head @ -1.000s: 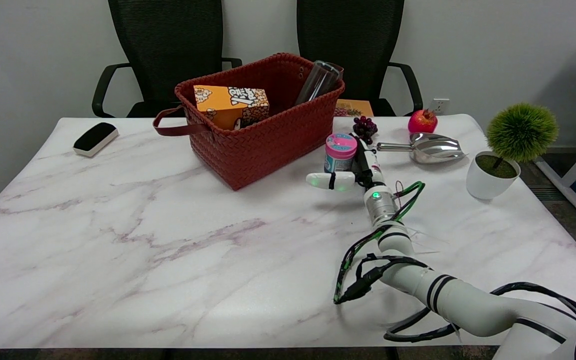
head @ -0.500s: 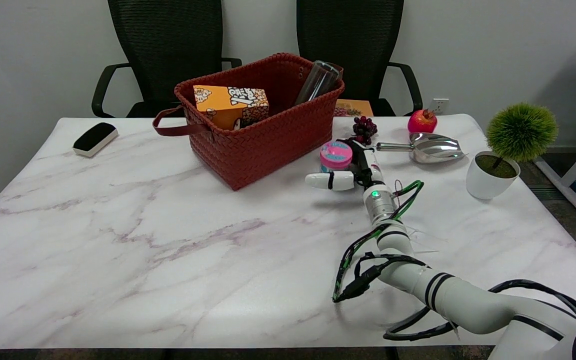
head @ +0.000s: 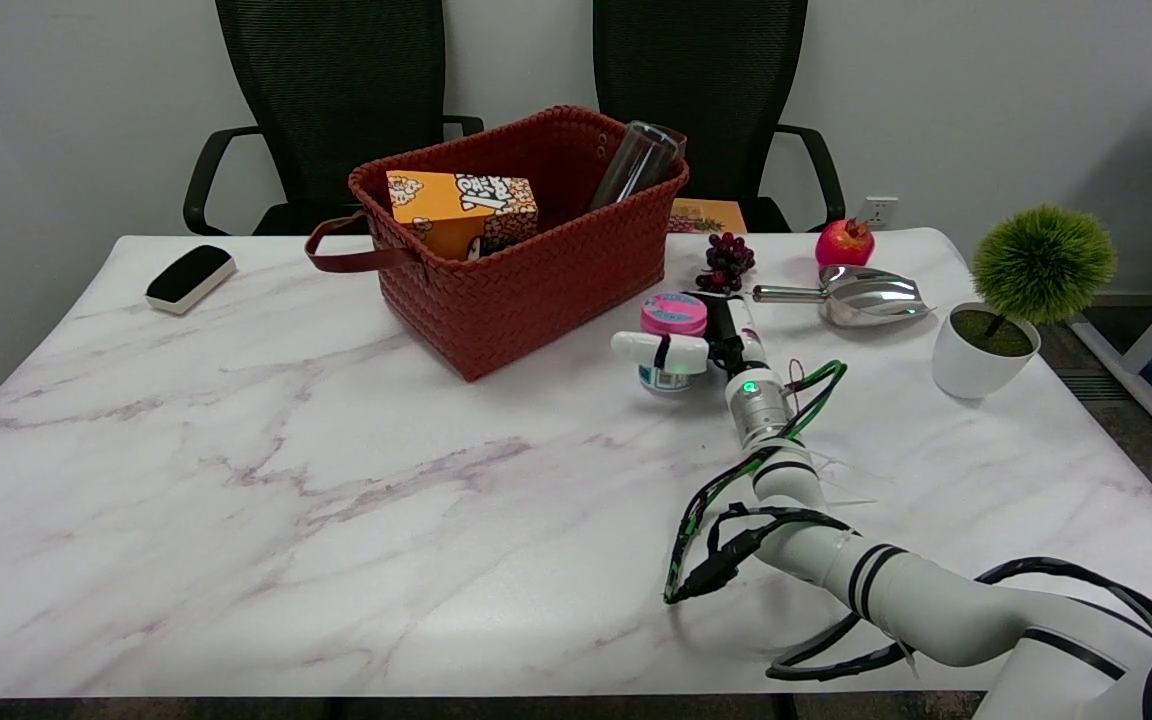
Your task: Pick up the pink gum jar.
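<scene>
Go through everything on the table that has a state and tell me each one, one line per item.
Pink-lidded gum jar: lid on, upright, gripped.
Right hand: closed around the jar.
Red woven basket: open-topped, holding an orange carton and a leaning clear tube.
Silver metal scoop: lying empty.
White potted plant: upright.

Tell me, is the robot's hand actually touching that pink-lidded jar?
Touching. In the head view, the right hand wraps the pink gum jar: a white finger lies across its front just below the lid.
</scene>
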Robot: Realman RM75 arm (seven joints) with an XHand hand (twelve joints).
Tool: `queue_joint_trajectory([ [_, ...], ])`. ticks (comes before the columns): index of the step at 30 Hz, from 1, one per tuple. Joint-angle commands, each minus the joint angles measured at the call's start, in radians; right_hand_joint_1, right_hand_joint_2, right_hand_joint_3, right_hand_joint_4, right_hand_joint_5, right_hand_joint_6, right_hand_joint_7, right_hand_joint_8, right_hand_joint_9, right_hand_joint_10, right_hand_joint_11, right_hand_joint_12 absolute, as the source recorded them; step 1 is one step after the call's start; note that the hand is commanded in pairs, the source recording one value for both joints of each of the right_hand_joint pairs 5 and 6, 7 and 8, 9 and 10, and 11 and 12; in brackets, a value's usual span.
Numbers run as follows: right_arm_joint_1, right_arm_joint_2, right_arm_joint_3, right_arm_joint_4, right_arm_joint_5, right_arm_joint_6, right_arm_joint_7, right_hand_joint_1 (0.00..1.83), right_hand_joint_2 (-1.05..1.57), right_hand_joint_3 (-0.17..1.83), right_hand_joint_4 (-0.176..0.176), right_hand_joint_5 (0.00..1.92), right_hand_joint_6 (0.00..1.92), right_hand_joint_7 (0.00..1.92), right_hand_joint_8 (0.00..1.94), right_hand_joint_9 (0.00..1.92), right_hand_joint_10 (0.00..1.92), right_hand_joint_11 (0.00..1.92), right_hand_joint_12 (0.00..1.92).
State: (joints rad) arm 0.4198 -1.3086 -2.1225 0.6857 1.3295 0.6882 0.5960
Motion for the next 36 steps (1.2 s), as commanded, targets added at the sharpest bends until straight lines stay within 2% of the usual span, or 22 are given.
queue_joint_trajectory([
  [1, -0.002, -0.003, -0.001, -0.002, -0.003, 0.018, 0.002, 1.09, 0.37, 0.25, 0.000, 1.17, 1.17, 1.89, 1.89, 1.55, 1.55, 1.92, 1.92],
  [6, -0.010, -0.004, -0.016, 0.007, -0.004, 0.094, 0.002, 1.09, 0.43, 0.27, 0.000, 1.35, 1.35, 1.92, 1.92, 1.76, 1.76, 1.92, 1.92],
  [11, -0.019, -0.001, -0.037, 0.026, -0.017, 0.167, 0.002, 1.14, 0.28, 0.30, 0.000, 1.48, 1.48, 1.92, 1.92, 1.85, 1.85, 1.92, 1.92],
  [16, -0.046, 0.017, -0.029, 0.088, -0.045, 0.195, 0.001, 1.16, 0.26, 0.39, 0.000, 1.61, 1.61, 1.92, 1.92, 1.91, 1.91, 1.92, 1.92],
  [19, -0.060, 0.035, -0.028, 0.138, -0.065, 0.212, -0.007, 1.15, 0.33, 0.48, 0.000, 1.69, 1.69, 1.92, 1.92, 1.92, 1.92, 1.92, 1.92],
  [23, -0.080, 0.056, -0.028, 0.210, -0.107, 0.227, -0.007, 1.16, 0.41, 0.51, 0.000, 1.76, 1.76, 1.92, 1.92, 1.92, 1.92, 1.92, 1.92],
  [36, -0.146, 0.110, 0.033, 0.459, -0.259, 0.245, -0.100, 1.16, 0.49, 0.53, 0.000, 1.81, 1.81, 1.92, 1.92, 1.92, 1.92, 1.92, 1.92],
])
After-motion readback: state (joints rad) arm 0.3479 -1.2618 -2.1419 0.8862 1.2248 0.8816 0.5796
